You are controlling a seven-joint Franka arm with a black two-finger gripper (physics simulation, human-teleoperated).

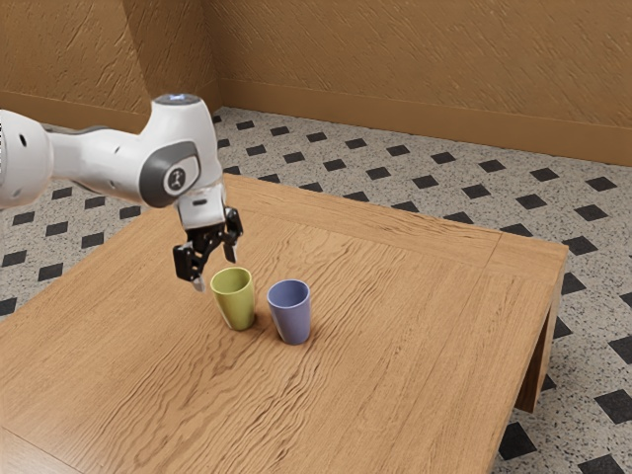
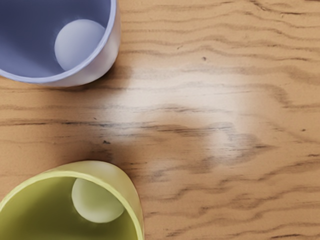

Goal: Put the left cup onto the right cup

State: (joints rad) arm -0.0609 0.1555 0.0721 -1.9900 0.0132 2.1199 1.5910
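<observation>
Gripper (image 1: 206, 263) hangs with fingers spread, nothing between them. We find the green cup (image 1: 234, 297) just below the fingertips, toward the exterior view's right, upright on the table (image 1: 415, 395) (axis vertical, mouth up). The blue cup (image 1: 289, 310) stands just beside it, not touching. We judge a short shift over the green rim is needed before descent.

The green cup (image 1: 234, 297) is a yellowish olive, paler at its round bottom inside. The blue cup (image 1: 289, 310) is a muted violet-blue, also pale at the bottom. The table (image 1: 415, 355) is warm brown wood with wavy darker grain. The arm (image 1: 99, 158) is white with a grey joint cap, its gripper (image 1: 212, 269) black. The floor (image 1: 553, 197) is pale and speckled with black diamonds, the walls (image 1: 395, 49) streaky tan.
</observation>
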